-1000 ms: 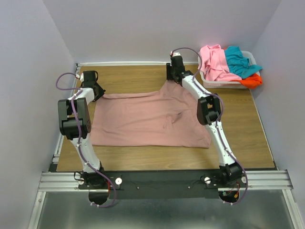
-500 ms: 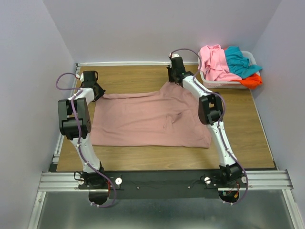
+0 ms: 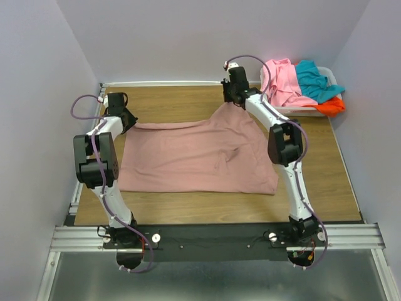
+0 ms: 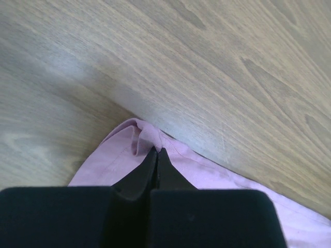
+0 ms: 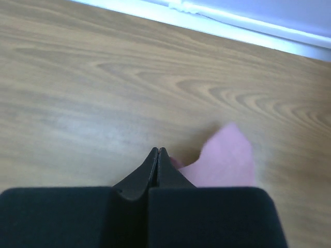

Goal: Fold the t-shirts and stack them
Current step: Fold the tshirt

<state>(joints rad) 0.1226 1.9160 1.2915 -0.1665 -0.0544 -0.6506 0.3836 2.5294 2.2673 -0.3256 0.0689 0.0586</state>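
The dusty mauve-pink t-shirt [image 3: 194, 157] lies spread on the wooden table. My left gripper [image 3: 130, 123] is shut on its far left corner [image 4: 142, 135], pinched between the tips at table level. My right gripper [image 3: 233, 100] is shut on the far right corner and holds it lifted, so the cloth [image 5: 225, 160] hangs off the table beside the tips. Bright pink [image 3: 282, 81], teal [image 3: 313, 78] and orange-red [image 3: 331, 106] t-shirts sit piled in the white basket at the back right.
The white plastic basket [image 3: 294, 111] stands at the back right corner, close to my right arm. A white strip [image 5: 232, 23] runs along the table's far edge against the wall. Walls close in on left, back and right.
My right gripper has moved a little farther back and to the right with the shirt corner, pulling that corner up. The left gripper has barely moved.
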